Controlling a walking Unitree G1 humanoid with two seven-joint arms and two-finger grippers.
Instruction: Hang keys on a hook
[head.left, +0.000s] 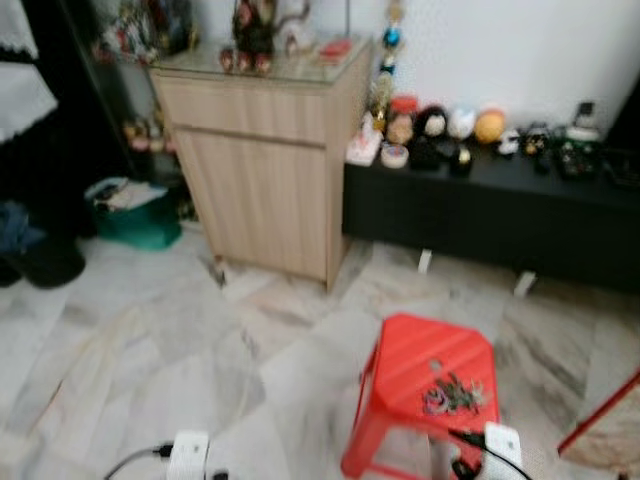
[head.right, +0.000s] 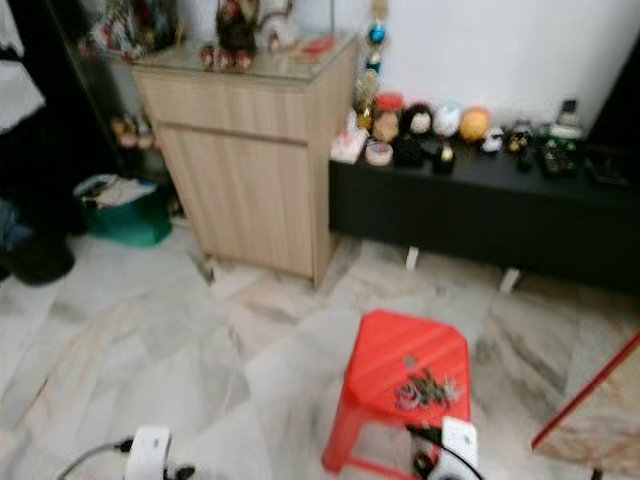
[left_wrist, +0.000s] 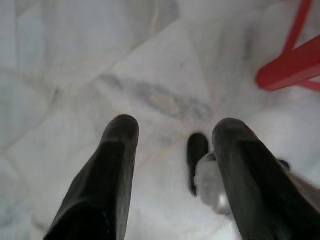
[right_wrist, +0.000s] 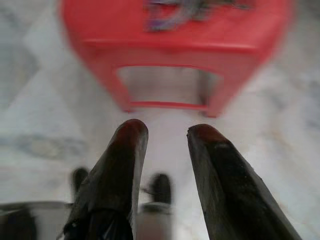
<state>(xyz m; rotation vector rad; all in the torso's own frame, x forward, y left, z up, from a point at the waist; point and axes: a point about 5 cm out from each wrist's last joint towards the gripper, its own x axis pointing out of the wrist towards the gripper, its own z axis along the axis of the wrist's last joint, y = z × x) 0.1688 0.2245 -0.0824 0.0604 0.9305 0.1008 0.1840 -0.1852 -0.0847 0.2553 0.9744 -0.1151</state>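
Note:
A bunch of keys with a purple tag lies on top of a red plastic stool on the marble floor, low right in the head views. In the right wrist view the keys sit at the near edge of the stool, beyond my right gripper, whose two black fingers stand open with nothing between them. My left gripper hangs open over bare marble floor, a red stool leg off to one side. No hook can be made out.
A light wooden cabinet with figurines on top stands ahead. A low black bench with small toys runs along the white wall. A green bin sits at left. A red-edged board leans at far right.

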